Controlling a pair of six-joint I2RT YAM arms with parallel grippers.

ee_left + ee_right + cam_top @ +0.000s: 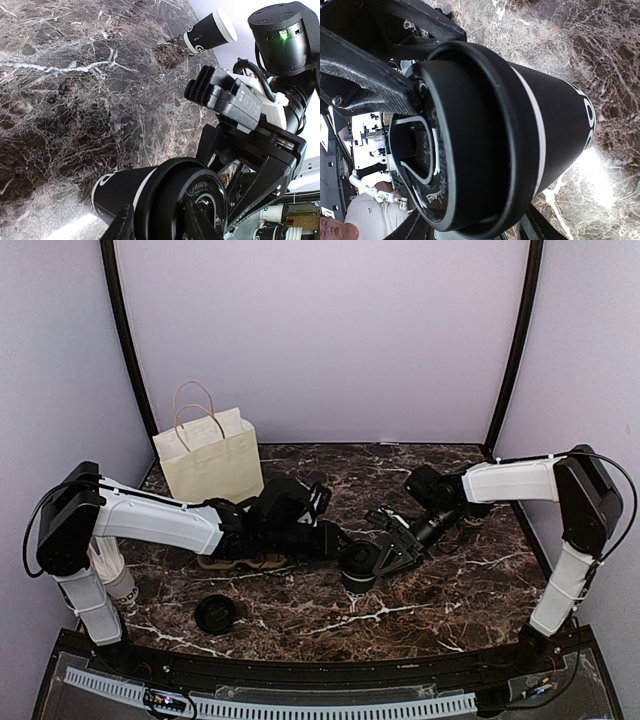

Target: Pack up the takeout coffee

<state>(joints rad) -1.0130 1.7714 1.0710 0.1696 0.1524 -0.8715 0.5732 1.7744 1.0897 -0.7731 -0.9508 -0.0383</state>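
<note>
Small black lidded paper cup (358, 566), mid dark marble bench (460, 590), between both claws
Likely light, thin-walled, crushable: hold gently just under lid rim. Right claw (475, 227) part open at it, grip cannot be told; left claw (160, 227) part shut at lid, may be holding it

- The top camera sits high up behind both arms (160, 520). It looks down at the whole table (450, 610) from far away.
- The left wrist camera is very close to the takeout coffee (125, 192). It looks across the table toward the right arm (280, 45).
- The right wrist camera is closest, facing its lid (470, 135).
- All three show the takeout coffee.
</note>
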